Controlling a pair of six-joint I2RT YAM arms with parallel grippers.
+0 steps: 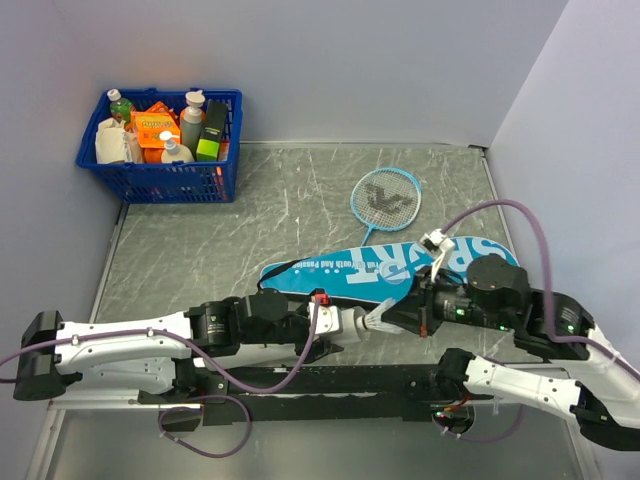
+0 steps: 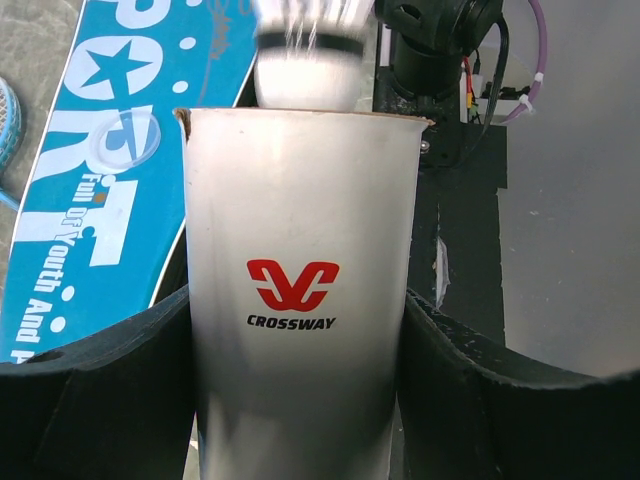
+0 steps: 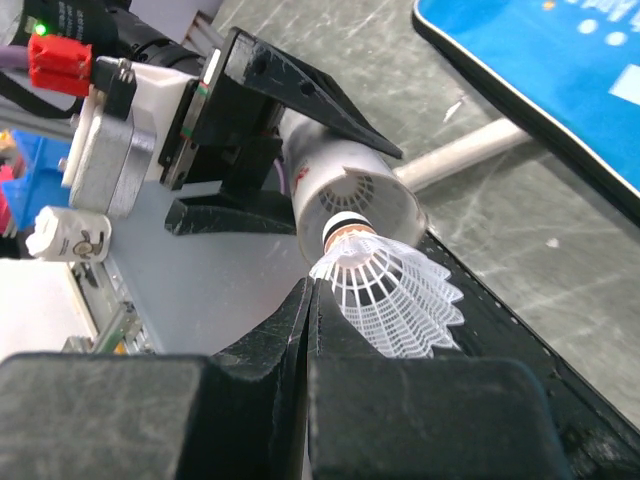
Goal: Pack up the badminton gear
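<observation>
- The right gripper (image 3: 309, 288) was closed on a thin pinch of the white shuttlecock (image 3: 395, 300), at the edge of its skirt. The cork pointed at the open mouth of the tube (image 3: 350, 185).
- The left gripper (image 2: 300, 385) clamped the tube across its body and held it tilted mouth-up above the near edge of the table, one finger on each side.
- Risk: with so little skirt between the fingers, the shuttlecock could twist or slip free if the cork caught the tube's rim.
- Risk: the cork sat just at the rim and looked slightly off-centre, so a straight push might crumple the skirt against the edge.
- Risk: something pale and ribbed already showed inside the mouth, possibly the other shuttlecock. It could block this one from seating.
- Risk: the two wrists were very close together, so any overshoot could knock them into each other.
- The tube read "CROSSWAY" in black under a red emblem.
- The teal cover (image 1: 390, 262) lay just beyond the grippers, lettered "SPORT" and "Full of Youth And"; the rest was unclear.
- The racket (image 1: 385, 195) lay past the cover, and the dark mark on its strings was unreadable.
- The labels in the blue basket (image 1: 160, 175), well apart at the far left, were too small to read.
</observation>
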